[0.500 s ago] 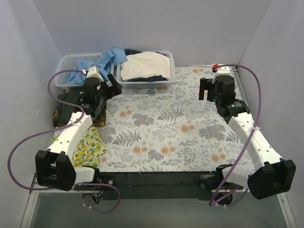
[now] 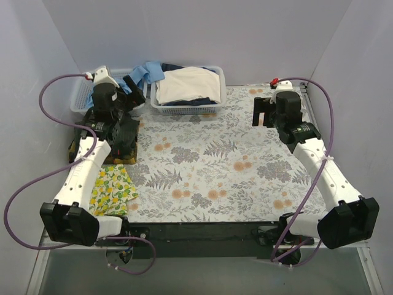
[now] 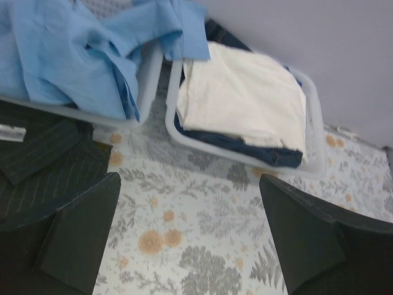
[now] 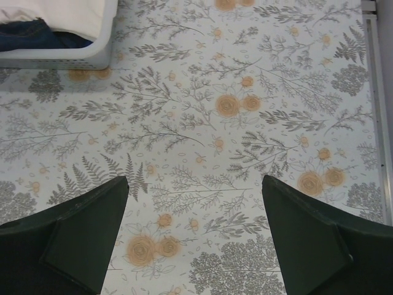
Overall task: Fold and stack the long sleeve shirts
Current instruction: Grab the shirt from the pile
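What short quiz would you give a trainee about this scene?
1. True or false: the light blue shirt lies folded flat on the table.
2. What lies on top in the right-hand basket? A: cream-white garment; B: lemon-print cloth; C: pinstriped shirt.
3. Fill in: the left gripper and right gripper are both ___.
Key: 1 false; 2 A; 3 open.

dark pinstriped collared shirt (image 3: 43,166) running off left edge | plain light blue cloth shirt (image 3: 67,55) being cropped at top | navy folded garment (image 3: 242,149) lying mostly hidden under cream-white garment (image 3: 245,98)
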